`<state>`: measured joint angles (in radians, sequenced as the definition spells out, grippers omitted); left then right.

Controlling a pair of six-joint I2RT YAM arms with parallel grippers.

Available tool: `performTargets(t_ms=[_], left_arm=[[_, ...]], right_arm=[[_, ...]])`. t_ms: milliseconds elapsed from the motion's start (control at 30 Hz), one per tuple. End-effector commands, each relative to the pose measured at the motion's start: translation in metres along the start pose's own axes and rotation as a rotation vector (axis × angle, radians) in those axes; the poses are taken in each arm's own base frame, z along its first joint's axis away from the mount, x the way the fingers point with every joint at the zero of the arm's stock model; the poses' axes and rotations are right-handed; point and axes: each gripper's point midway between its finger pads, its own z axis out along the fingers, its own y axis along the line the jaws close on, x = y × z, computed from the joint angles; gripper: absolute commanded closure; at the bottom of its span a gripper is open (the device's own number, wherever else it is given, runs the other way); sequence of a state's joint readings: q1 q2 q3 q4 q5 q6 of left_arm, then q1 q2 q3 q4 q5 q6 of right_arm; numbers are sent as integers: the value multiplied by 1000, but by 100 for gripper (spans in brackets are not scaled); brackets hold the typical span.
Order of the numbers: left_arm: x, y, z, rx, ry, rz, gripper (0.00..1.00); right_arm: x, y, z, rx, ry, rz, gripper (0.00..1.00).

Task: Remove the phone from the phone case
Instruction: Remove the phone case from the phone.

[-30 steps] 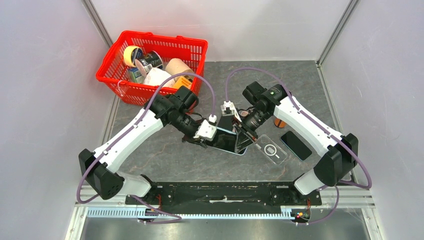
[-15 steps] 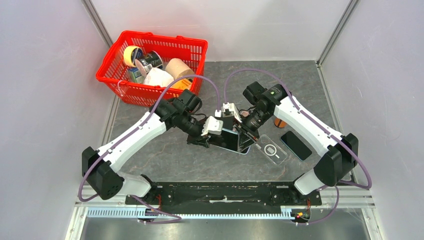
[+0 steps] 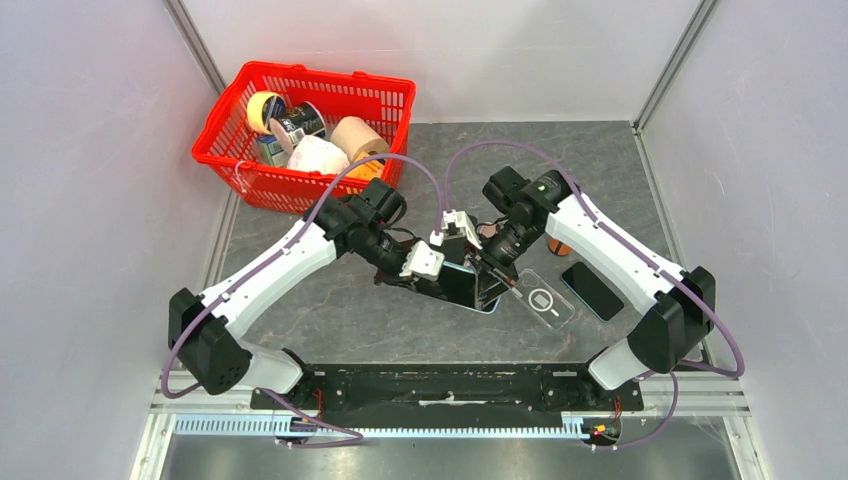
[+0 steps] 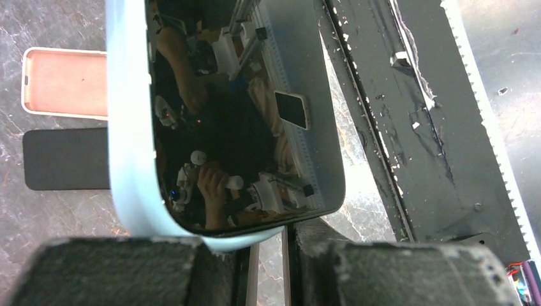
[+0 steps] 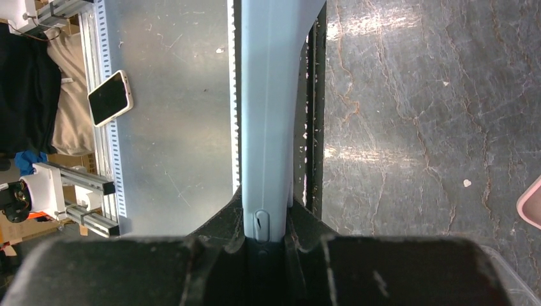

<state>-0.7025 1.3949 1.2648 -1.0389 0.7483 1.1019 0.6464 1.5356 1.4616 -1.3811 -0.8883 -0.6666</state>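
A phone (image 3: 462,285) with a black glossy screen (image 4: 242,127) sits in a light-blue case (image 4: 131,127), held up off the table at mid-table. My right gripper (image 3: 487,275) is shut on the case's right end. In the right wrist view the case (image 5: 268,127) runs edge-on between the fingers of that gripper (image 5: 266,245). My left gripper (image 3: 438,278) is at the phone's left end. In the left wrist view its fingers (image 4: 108,274) are nearly together, and the case's end edge rests against their tips at the gripper (image 4: 265,268).
A clear case with a ring mark (image 3: 540,298) and a bare black phone (image 3: 592,290) lie right of the grippers. A pink case (image 4: 64,83) lies beyond them, partly under the right arm. A red basket (image 3: 300,120) of goods stands at the back left.
My left gripper has barely moved and is still at the phone's left end. The right gripper has kept its hold, and the phone has shifted only slightly.
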Motion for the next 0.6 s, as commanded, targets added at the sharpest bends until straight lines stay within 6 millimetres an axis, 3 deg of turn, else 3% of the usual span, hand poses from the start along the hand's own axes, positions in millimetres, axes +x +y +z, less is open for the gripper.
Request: performTargets(t_ms=[0,400,567], left_arm=[[-59,75,-12,-212,-91,360,98],[-73,98,-12,-313,-172,144,98],[-67,89,-5,-296,-200,94,84]], right_arm=[[-54,59,17,-287,-197,-212,100],[-49,59,25,-290,-162,-222,100],[-46,59,24,-275,-158,-231,100]])
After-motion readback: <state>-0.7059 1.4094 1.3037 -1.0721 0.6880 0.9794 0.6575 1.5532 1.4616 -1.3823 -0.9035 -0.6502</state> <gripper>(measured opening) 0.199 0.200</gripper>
